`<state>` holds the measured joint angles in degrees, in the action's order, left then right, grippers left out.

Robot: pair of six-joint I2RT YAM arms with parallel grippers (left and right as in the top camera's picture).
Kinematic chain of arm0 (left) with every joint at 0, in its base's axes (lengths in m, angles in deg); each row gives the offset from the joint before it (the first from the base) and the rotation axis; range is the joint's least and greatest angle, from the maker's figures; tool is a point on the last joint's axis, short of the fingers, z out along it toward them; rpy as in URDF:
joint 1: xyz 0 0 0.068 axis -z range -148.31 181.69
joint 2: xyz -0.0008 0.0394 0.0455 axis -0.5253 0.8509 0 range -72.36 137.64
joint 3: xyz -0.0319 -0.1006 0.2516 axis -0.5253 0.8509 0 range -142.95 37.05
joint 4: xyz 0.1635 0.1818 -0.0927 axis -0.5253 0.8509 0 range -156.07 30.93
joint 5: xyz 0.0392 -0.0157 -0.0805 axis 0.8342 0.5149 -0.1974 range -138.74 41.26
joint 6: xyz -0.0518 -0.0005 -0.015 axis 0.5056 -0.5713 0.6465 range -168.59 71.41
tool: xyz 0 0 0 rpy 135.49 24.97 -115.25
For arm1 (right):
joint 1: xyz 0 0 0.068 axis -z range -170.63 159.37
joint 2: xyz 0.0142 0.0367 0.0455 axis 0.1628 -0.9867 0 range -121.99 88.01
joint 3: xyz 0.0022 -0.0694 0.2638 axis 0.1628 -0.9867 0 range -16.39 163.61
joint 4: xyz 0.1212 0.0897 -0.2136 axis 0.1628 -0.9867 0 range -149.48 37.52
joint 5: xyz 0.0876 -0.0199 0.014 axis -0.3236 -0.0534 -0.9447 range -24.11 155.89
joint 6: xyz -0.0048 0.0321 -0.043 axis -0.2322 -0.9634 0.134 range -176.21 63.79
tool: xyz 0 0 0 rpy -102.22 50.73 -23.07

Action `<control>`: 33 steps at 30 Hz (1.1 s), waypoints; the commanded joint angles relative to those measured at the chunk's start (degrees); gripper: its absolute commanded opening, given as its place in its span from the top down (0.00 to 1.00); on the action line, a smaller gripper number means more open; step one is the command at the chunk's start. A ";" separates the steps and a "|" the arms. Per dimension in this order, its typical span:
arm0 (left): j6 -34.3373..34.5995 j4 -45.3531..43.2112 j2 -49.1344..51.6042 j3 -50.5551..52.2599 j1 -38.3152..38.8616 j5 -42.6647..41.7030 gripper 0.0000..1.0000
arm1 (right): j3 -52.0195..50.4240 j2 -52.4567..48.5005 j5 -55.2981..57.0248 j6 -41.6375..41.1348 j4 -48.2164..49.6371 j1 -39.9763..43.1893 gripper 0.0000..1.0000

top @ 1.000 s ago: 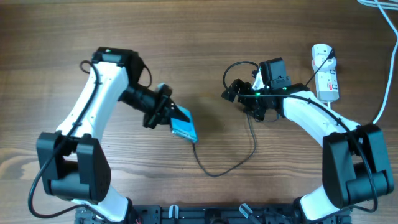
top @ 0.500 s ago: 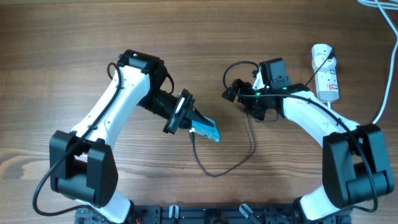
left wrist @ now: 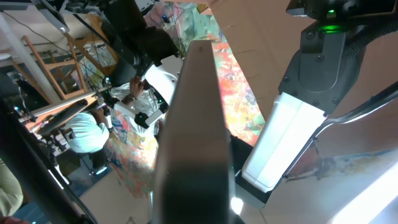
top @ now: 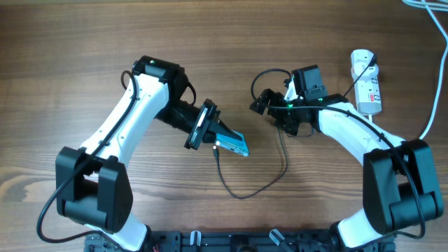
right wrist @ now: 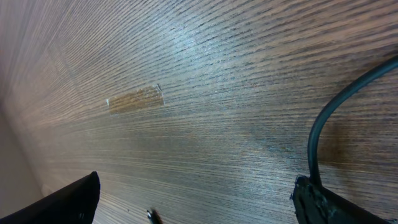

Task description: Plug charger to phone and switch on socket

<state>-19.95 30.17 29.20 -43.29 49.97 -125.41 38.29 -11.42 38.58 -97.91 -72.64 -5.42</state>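
My left gripper (top: pixel 217 138) is shut on the phone (top: pixel 234 145), a flat cyan-screened slab held tilted well above the table. In the left wrist view the phone (left wrist: pixel 193 124) is a dark blurred edge between the jaws. The charger (top: pixel 285 162) is a thin black cable. It loops on the table from a loose tip below the phone round to my right gripper (top: pixel 260 105), which is open. In the right wrist view the cable (right wrist: pixel 318 140) passes by the right finger, and nothing is between the jaws (right wrist: pixel 205 208). The socket (top: pixel 367 85) lies at the far right. The charger's plug is at the loose tip.
The socket's thick white cord (top: pixel 439 84) runs along the table's right edge. The right arm (left wrist: pixel 323 74), with a green light, fills the upper right of the left wrist view. Bare wood (right wrist: pixel 186 93) lies under the right gripper.
My left arm swung right with the phone, moving it off the cable's loose tip, and has held still for the last half second. The right arm has not moved.
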 commanded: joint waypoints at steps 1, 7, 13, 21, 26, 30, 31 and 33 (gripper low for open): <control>0.61 0.33 -1.27 -0.24 0.20 -2.84 0.96 | 0.02 -0.11 0.98 0.98 0.20 -0.02 0.00; 0.59 0.31 -1.27 -0.24 0.20 -2.82 0.96 | 0.02 -0.11 0.98 1.01 0.17 -0.02 0.00; 0.57 0.22 -1.27 -0.24 0.20 -2.34 0.96 | 0.02 -0.11 0.98 1.01 0.17 -0.02 0.00; 0.57 0.22 -1.27 -0.24 0.20 -2.08 0.96 | 0.02 -0.11 0.98 1.01 0.17 -0.02 0.00; 0.57 0.17 -1.27 -0.24 0.20 0.66 0.96 | 0.02 -0.11 0.98 1.01 0.17 -0.02 0.00; 0.57 -1.20 -1.27 -0.24 0.22 6.29 0.96 | 0.02 -0.11 0.98 1.01 0.17 -0.02 0.00; 0.57 -1.84 -1.27 -0.24 0.22 8.72 0.96 | 0.02 -0.11 0.98 1.01 0.17 -0.02 0.00; 0.57 -3.63 -1.27 -0.24 0.26 13.00 0.96 | 0.02 -0.11 0.98 1.01 0.20 -0.02 0.00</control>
<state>-19.88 28.18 29.20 -43.29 49.97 -119.05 38.29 -11.42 38.95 -97.91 -72.62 -5.42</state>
